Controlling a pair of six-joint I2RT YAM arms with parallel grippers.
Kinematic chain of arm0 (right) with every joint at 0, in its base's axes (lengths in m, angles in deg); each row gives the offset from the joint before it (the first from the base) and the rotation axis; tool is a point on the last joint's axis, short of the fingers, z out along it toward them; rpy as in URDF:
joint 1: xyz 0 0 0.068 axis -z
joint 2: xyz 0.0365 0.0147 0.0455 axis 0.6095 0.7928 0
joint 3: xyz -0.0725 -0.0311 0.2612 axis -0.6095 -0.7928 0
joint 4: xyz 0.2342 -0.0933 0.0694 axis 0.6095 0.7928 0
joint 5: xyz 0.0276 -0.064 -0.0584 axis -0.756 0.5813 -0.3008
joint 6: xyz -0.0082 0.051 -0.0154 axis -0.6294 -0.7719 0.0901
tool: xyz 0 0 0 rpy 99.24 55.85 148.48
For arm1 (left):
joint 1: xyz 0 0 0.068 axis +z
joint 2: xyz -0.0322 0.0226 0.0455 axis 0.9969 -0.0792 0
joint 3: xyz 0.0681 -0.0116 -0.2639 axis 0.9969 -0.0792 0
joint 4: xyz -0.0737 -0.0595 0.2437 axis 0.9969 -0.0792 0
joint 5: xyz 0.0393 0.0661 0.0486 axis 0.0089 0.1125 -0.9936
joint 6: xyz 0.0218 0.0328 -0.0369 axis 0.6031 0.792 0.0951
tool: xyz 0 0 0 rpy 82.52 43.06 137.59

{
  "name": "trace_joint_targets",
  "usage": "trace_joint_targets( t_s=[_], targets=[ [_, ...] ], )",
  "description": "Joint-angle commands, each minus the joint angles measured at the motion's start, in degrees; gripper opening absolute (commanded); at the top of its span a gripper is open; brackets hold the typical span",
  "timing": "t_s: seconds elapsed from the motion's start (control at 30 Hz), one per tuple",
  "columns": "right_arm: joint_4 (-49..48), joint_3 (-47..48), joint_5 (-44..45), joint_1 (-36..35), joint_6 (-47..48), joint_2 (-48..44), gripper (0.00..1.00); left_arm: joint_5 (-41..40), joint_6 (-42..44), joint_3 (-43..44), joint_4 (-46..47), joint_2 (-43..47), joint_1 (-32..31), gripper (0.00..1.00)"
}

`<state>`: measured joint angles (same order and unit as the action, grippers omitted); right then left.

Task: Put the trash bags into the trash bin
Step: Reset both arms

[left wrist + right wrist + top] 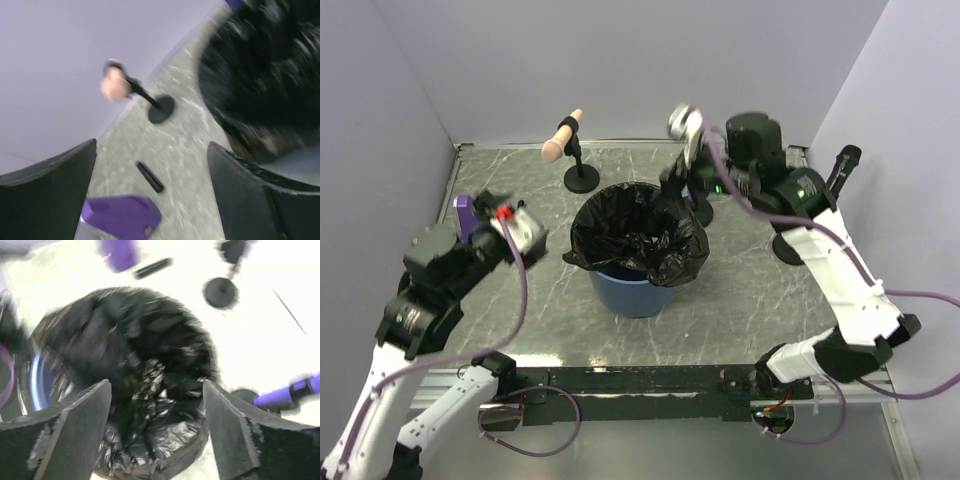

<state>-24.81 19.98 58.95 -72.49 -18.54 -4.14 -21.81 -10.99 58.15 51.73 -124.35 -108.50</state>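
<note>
The blue trash bin (632, 292) stands mid-table, lined with a crumpled black trash bag (638, 235) whose edge folds over the rim. My left gripper (525, 235) is open and empty to the left of the bin; its wrist view (151, 150) shows a short black stick and a purple piece on the table between the fingers and the bag (265, 75) at the upper right. My right gripper (678, 185) is open and empty above the bin's far right rim. Its wrist view (156, 385) looks down into the bag (150, 405), with a strip of blue rim (36, 382) at the left.
A small black stand holding a pink-tipped piece (563, 135) stands behind the bin on a round base (582, 179). A short black stick (150, 177) and a purple piece (120, 215) lie left of the bin. Another round black base (788, 250) sits at the right. Walls enclose the table.
</note>
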Motion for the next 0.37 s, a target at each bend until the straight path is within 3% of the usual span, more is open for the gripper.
trace_joint_targets(
  t_s=[0.0, 0.03, 0.17, 0.33],
  targets=[
    [-9.3, 14.5, 20.7, 2.2, -21.5, 3.7, 0.91, -13.6, -9.3, 10.1, 15.7, -10.2, -0.9, 0.97],
    [-9.8, 19.3, 29.2, 2.1, -23.7, 5.3, 0.99, -16.4, -11.0, 13.6, 17.6, -13.2, -0.9, 0.97],
    [-11.9, 31.4, 40.4, 1.5, -11.7, 10.8, 1.00, -22.6, -17.3, 23.2, 27.3, -19.0, -0.4, 0.97],
    [-20.2, 28.0, 45.2, 2.3, -5.0, 8.8, 1.00, -22.2, -16.8, 35.2, 30.0, -26.8, -0.3, 0.97]
  ],
)
